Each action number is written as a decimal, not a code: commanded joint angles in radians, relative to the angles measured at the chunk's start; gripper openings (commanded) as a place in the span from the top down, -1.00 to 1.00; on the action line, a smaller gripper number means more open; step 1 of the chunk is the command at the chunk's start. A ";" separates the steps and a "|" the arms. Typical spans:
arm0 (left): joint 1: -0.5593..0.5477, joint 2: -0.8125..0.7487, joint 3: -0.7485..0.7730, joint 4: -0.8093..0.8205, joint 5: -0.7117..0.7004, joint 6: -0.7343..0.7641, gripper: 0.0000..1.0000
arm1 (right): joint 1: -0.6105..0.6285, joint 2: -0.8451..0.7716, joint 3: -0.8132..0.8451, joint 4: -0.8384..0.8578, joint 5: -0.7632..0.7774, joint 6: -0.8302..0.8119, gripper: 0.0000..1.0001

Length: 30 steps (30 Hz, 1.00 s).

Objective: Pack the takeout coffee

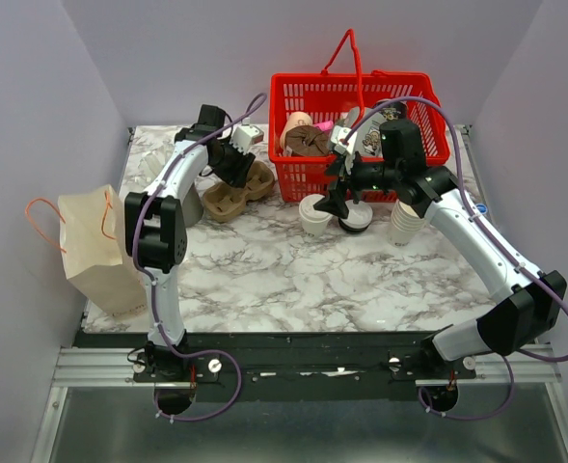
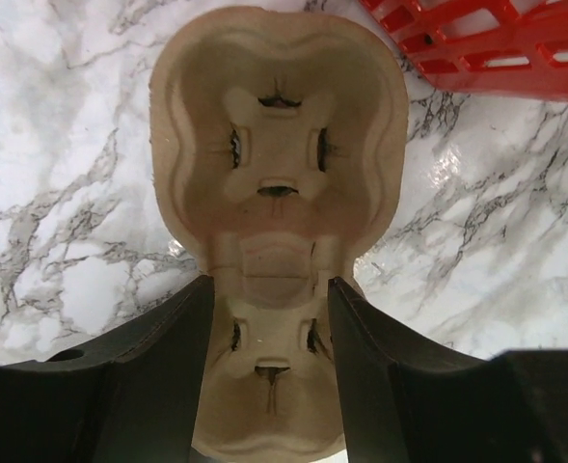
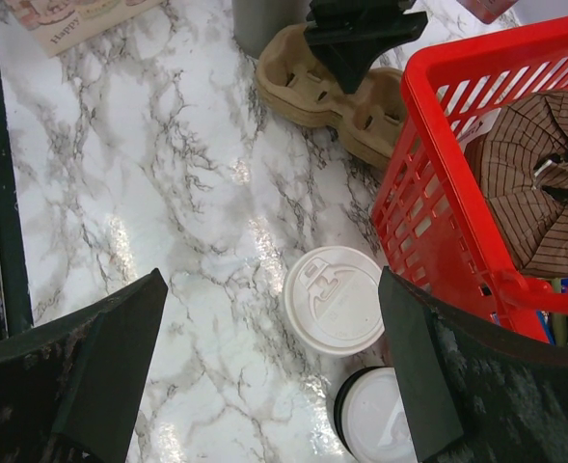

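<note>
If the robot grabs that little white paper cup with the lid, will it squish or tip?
A hard squeeze would probably dent the small white lidded paper cup. Standing upright on the glossy marble table, it might slide or tip if nudged. I cannot see how full it is.

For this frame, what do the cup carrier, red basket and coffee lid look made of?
Cup carrier: moulded paper pulp, matte tan, with a fibrous look and soft pressed edges.
Red basket: likely plastic, glossy, given its rigid moulded lattice.
Coffee lid: probably thin plastic, smooth white, with embossed ridges.
</note>
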 commanded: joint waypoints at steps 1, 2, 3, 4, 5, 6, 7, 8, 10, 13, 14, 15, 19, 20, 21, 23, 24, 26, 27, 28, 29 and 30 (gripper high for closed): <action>0.007 0.015 0.020 -0.064 0.041 0.036 -0.13 | -0.002 -0.001 0.016 -0.015 0.011 -0.014 -1.00; 0.009 0.021 0.020 -0.067 0.043 0.041 -0.11 | -0.002 0.004 0.019 -0.015 0.011 -0.014 -1.00; 0.010 0.025 0.026 -0.067 0.043 0.041 -0.10 | -0.002 0.005 0.022 -0.013 0.012 -0.014 -1.00; 0.010 0.030 0.032 -0.075 0.044 0.044 -0.08 | -0.002 0.010 0.024 -0.013 0.011 -0.012 -1.00; 0.012 0.038 0.037 -0.079 0.044 0.044 -0.07 | -0.002 0.011 0.025 -0.015 0.011 -0.011 -1.00; 0.012 0.042 0.043 -0.082 0.044 0.049 -0.07 | -0.002 0.013 0.028 -0.015 0.012 -0.011 -1.00; 0.013 0.047 0.046 -0.084 0.044 0.052 -0.06 | -0.002 0.013 0.028 -0.015 0.012 -0.011 -1.00; 0.013 0.051 0.048 -0.085 0.044 0.055 -0.05 | -0.002 0.016 0.030 -0.015 0.012 -0.012 -1.00; 0.017 0.059 0.060 -0.091 0.043 0.068 -0.05 | -0.002 0.014 0.030 -0.018 0.015 -0.012 -1.00; 0.021 0.075 0.080 -0.101 0.047 0.079 -0.05 | -0.002 0.013 0.029 -0.019 0.017 -0.014 -1.00; 0.021 0.084 0.086 -0.105 0.052 0.082 -0.05 | -0.002 0.013 0.025 -0.019 0.018 -0.015 -1.00; 0.023 0.090 0.100 -0.110 0.051 0.084 -0.05 | -0.001 0.011 0.022 -0.019 0.021 -0.015 -1.00; 0.024 0.108 0.120 -0.121 0.052 0.089 -0.03 | -0.002 0.010 0.018 -0.019 0.024 -0.017 -1.00; 0.023 0.111 0.121 -0.121 0.055 0.090 -0.02 | -0.002 0.010 0.016 -0.019 0.024 -0.018 -1.00; 0.024 0.114 0.126 -0.122 0.055 0.087 -0.01 | -0.002 0.010 0.015 -0.019 0.028 -0.020 -1.00; 0.024 0.116 0.126 -0.128 0.057 0.087 0.03 | -0.001 0.011 0.015 -0.019 0.031 -0.021 -1.00; 0.023 0.117 0.126 -0.130 0.058 0.087 0.05 | -0.001 0.011 0.015 -0.019 0.032 -0.021 -1.00; 0.024 0.116 0.124 -0.136 0.060 0.087 0.06 | -0.002 0.011 0.015 -0.018 0.032 -0.023 -1.00; 0.024 0.116 0.123 -0.139 0.061 0.088 0.07 | -0.002 0.013 0.015 -0.018 0.032 -0.023 -1.00; 0.024 0.114 0.124 -0.148 0.069 0.090 0.07 | -0.002 0.013 0.015 -0.019 0.032 -0.023 -1.00; 0.024 0.113 0.121 -0.151 0.070 0.092 0.06 | -0.002 0.013 0.015 -0.016 0.032 -0.023 -1.00; 0.024 0.111 0.121 -0.156 0.074 0.098 0.05 | -0.002 0.013 0.013 -0.015 0.032 -0.023 -1.00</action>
